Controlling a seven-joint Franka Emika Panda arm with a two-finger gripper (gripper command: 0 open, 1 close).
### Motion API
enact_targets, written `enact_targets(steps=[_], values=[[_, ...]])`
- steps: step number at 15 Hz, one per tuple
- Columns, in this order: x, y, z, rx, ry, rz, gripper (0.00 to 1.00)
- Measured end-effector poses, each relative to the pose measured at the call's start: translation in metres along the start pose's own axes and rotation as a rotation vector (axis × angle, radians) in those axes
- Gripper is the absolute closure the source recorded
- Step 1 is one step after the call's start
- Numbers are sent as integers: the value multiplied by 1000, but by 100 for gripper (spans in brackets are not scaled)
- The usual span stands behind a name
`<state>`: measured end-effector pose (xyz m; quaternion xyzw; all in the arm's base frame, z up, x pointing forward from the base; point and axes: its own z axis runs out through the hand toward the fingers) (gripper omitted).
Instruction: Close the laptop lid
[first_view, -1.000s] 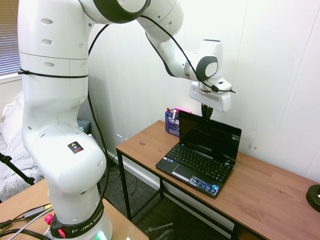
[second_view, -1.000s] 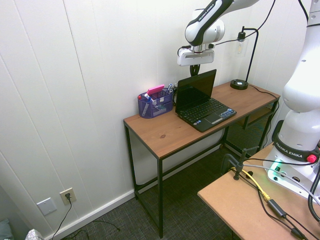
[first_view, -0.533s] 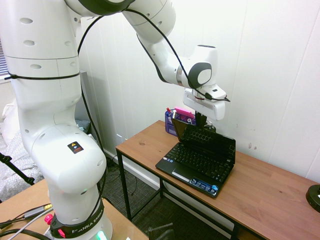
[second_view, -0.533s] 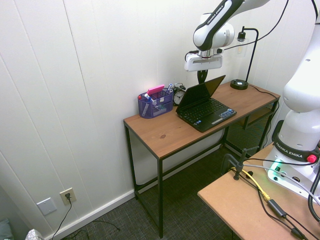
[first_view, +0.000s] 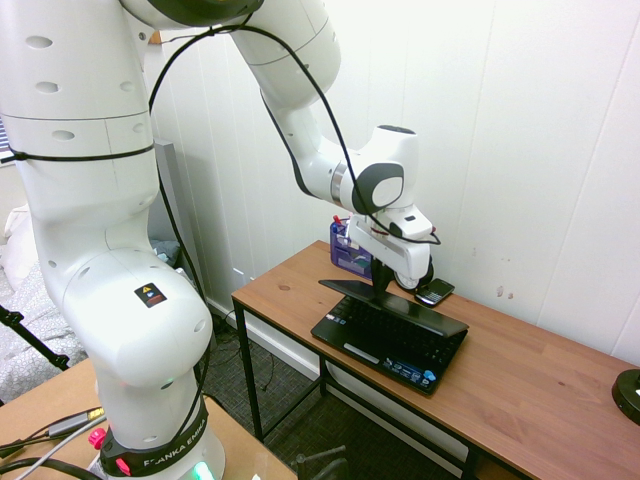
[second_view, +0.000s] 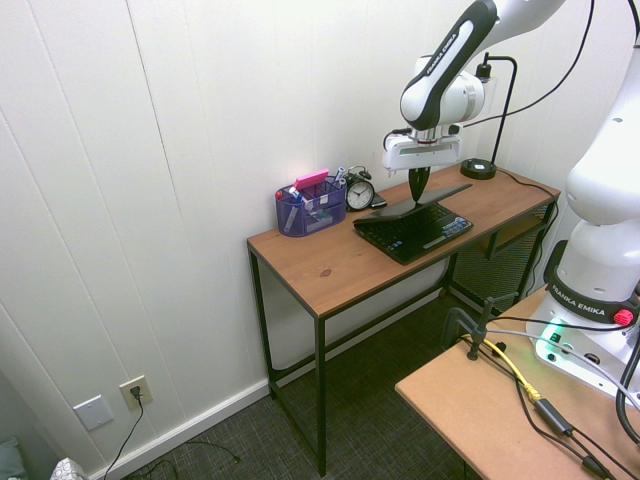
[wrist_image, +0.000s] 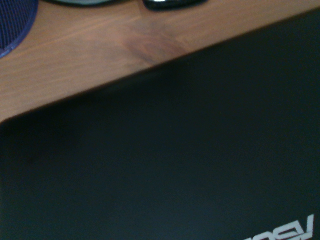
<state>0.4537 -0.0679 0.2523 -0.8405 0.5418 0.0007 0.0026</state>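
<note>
On a narrow wooden desk (first_view: 540, 390) set against a white panelled wall (second_view: 200, 120), we see the white arm's gripper (first_view: 381, 291) pointing straight down, its two dark fingers drawn together with nothing between them, their tips pressed on the back of the laptop lid (first_view: 392, 301). The lid, a thin black panel, is tipped far down over the laptop (first_view: 388, 341), still slanting up with a wide wedge of gap above the keyboard; the hinge side is toward the wall and the free edge toward the near side of the desk. In the first exterior view the palm rest with its blue-white sticker (first_view: 428, 377) shows beyond the lid's edge. The laptop sits near the middle of the desk, close to its front edge. From the second exterior view we find a purple-blue mesh organizer (second_view: 310, 207) with a pink item on top at the far left of the desk, a small round alarm clock (second_view: 360, 194) just to the right of it, and, at the far right, the round black base of a desk lamp (second_view: 478, 168). A small black phone (first_view: 435, 292) lies flat behind the laptop, near the wall, apart from the lid. The wrist view is filled by the lid's matte black back, a silver brand mark (wrist_image: 280, 231) showing at one corner, with a strip of wood grain beyond it.
</note>
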Motion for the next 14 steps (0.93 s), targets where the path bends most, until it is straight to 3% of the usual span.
enact_targets(steps=[8, 14], values=[[-13, 18, 60, -20, -50, 35, 100], [-13, 21, 64, 2, -56, 65, 100]])
